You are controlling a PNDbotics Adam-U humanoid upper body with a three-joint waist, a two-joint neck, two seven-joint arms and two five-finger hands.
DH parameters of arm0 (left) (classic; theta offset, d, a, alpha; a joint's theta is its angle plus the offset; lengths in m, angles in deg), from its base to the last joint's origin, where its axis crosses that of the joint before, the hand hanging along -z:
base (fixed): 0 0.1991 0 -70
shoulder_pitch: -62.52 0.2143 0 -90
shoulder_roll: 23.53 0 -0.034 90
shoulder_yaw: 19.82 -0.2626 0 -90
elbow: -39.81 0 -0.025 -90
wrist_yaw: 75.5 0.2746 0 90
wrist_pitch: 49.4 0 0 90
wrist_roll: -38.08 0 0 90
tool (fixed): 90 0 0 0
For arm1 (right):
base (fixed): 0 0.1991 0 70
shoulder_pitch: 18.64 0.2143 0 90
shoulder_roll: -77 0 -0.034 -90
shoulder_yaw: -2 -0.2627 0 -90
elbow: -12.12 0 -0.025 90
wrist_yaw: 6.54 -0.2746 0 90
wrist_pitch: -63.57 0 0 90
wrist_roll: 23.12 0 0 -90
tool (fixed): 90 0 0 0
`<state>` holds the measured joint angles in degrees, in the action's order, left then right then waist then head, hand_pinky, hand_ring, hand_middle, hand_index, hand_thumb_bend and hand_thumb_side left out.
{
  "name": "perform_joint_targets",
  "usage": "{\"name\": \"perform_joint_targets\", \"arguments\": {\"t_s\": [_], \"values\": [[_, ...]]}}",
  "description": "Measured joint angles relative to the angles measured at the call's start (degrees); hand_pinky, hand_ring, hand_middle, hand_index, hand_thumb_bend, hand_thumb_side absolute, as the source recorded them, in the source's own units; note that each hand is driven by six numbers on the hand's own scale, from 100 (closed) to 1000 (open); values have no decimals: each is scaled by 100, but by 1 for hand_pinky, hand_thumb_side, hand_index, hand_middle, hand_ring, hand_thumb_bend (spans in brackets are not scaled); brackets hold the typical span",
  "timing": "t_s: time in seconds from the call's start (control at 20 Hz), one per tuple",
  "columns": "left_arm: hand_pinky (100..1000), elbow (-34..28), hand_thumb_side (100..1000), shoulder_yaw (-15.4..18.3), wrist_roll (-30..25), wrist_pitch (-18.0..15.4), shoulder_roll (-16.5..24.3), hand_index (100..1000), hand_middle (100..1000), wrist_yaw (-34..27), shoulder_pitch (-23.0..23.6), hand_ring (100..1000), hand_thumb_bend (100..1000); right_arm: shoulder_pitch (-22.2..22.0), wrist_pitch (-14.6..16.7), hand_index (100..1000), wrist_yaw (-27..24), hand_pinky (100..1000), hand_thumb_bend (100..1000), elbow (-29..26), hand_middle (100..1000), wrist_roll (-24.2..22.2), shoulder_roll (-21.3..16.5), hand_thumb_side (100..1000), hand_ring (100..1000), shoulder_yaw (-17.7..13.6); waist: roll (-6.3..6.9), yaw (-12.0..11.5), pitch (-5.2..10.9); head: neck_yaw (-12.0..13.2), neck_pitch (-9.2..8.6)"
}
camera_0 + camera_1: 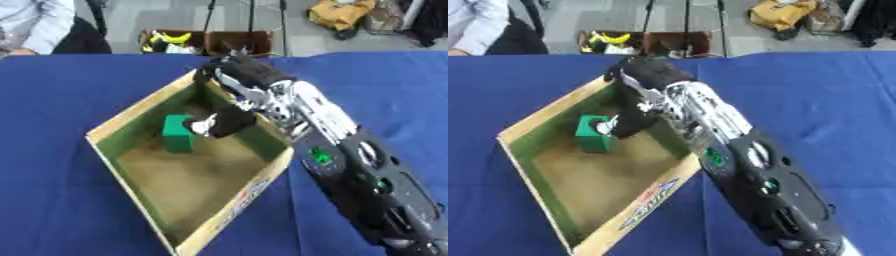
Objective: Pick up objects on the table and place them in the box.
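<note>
Reaching down from the lower right across the blue bench (pixel 70 100), the right hand (pixel 229 122) is lowered inside the open cardboard box (pixel 131 112), whose inner walls are green and whose floor is brown. A green block (pixel 178 133) is seen sitting on the box floor, about as wide as it is tall, directly against the tips of the fingers (pixel 608 125) on their left side. The fingers are curled towards the block's upper part, but whether it is pinched or merely touched cannot be told, since the hand's dark bulk hides the contact. The block is judged to be already delivered, so a release and a lift straight up and back are called for. The left hand is not seen in either view.
</note>
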<state>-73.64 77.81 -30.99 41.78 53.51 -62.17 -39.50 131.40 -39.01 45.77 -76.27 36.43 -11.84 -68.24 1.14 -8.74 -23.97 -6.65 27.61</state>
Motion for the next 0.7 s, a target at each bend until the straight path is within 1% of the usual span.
{"name": "perform_joint_targets", "arguments": {"t_s": [0.2, 0.25, 0.3, 0.35, 0.4, 0.55, 0.65, 0.7], "values": [[281, 0, 911, 1, 1, 1, 0, 805, 593, 1, 33, 499, 188, -25, -243, 863, -322, 798, 432, -595, 751, 157, -250, 596, 820, -325, 35, 48, 3, 43, 1], [281, 0, 911, 1, 1, 1, 0, 805, 593, 1, 36, 499, 188, -73, -320, 860, -437, 797, 313, -768, 744, 227, -331, 640, 816, -424, 39, 66, 4, 59, 2], [281, 0, 911, 2, 1, 1, 0, 805, 592, 2, 38, 499, 189, -140, -410, 858, -560, 795, 392, -947, 732, 308, -419, 630, 811, -529, 48, 88, 4, 80, 3], [281, 0, 911, 2, 1, 1, 0, 805, 592, 3, 40, 498, 189, -221, -512, 854, -683, 787, 367, -1127, 707, 410, -506, 667, 797, -638, 55, 105, 4, 104, 4], [281, 0, 911, 3, 1, 1, 0, 804, 592, 4, 41, 498, 189, -315, -618, 852, -825, 785, 333, -1308, 692, 523, -582, 675, 791, -745, 64, 122, 4, 127, 5], [281, 0, 912, 4, 0, 1, 0, 804, 592, 8, 42, 498, 189, -608, -954, 840, -1311, 788, 190, -1846, 678, 929, -757, 671, 784, -1050, 91, 168, 4, 205, 6], [281, 0, 912, 6, -1, -1, 0, 804, 591, 9, 43, 498, 189, -804, -1136, 825, -1678, 797, 100, -2168, 671, 1226, -851, 647, 782, -1223, 120, 206, 4, 256, 6], [281, 0, 912, 9, -1, -1, 0, 804, 591, 9, 43, 498, 189, -897, -1186, 818, -1891, 801, 100, -2283, 668, 1389, -899, 636, 780, -1301, 133, 222, 4, 283, 6]]}}
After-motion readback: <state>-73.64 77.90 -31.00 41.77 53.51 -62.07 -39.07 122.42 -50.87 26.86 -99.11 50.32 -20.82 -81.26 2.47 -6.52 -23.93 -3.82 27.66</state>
